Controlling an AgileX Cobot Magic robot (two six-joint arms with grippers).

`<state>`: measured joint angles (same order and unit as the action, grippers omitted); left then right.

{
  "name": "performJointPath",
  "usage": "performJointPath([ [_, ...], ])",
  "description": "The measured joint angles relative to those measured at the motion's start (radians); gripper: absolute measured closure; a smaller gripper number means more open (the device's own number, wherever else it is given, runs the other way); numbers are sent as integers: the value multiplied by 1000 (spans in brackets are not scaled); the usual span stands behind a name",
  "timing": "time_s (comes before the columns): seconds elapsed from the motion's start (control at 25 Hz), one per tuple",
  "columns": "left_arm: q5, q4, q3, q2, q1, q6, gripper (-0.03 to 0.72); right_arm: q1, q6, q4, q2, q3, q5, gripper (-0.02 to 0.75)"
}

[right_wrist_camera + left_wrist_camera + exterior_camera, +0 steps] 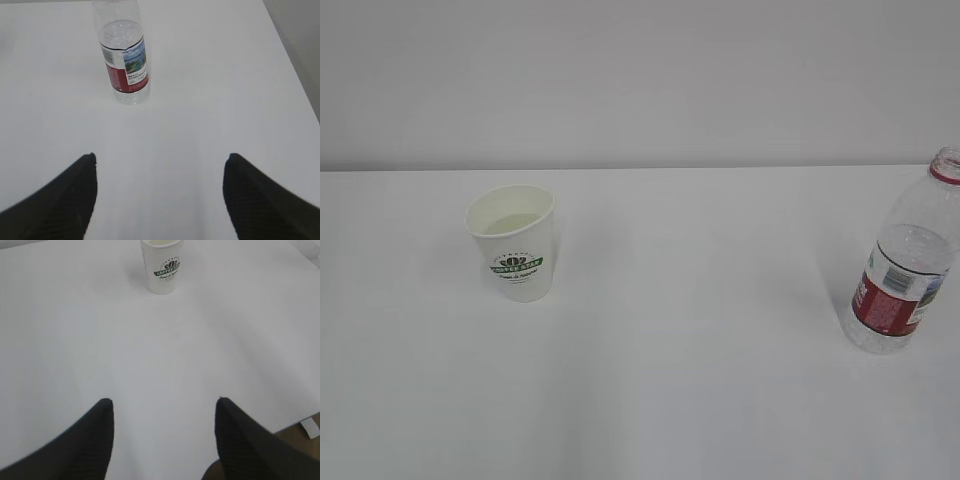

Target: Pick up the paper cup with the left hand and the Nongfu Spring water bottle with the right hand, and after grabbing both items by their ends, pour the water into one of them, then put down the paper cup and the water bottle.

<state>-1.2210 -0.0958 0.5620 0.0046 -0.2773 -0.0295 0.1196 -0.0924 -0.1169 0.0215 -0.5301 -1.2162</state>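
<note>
Black ribbed fingers (85, 440) of the left hand (162, 407) fill the bottom of the left wrist view, two of them, spread wide with only bare white surface (150, 350) between them. Likewise the right hand (159, 162) shows two dark ridged fingers (250, 195) standing well apart, gripping nothing. Both grippers hang well above the surface, aimed forward.

One paper cup (514, 243) stands upright on the left of the exterior view: white, tapered, matte, with a green logo, and a pale liquid inside. One Nongfu Spring water bottle (905, 268) stands upright at the far right, well apart from the cup: clear ribbed plastic, red-and-white label, red neck ring, uncapped. Each item stands ahead of its own gripper, untouched.
</note>
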Motion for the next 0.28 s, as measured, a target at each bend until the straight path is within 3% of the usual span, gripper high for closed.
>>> performJointPath([
  [0.28,0,0,0,0,0,0,234,0,0,0,0,0,0,149],
])
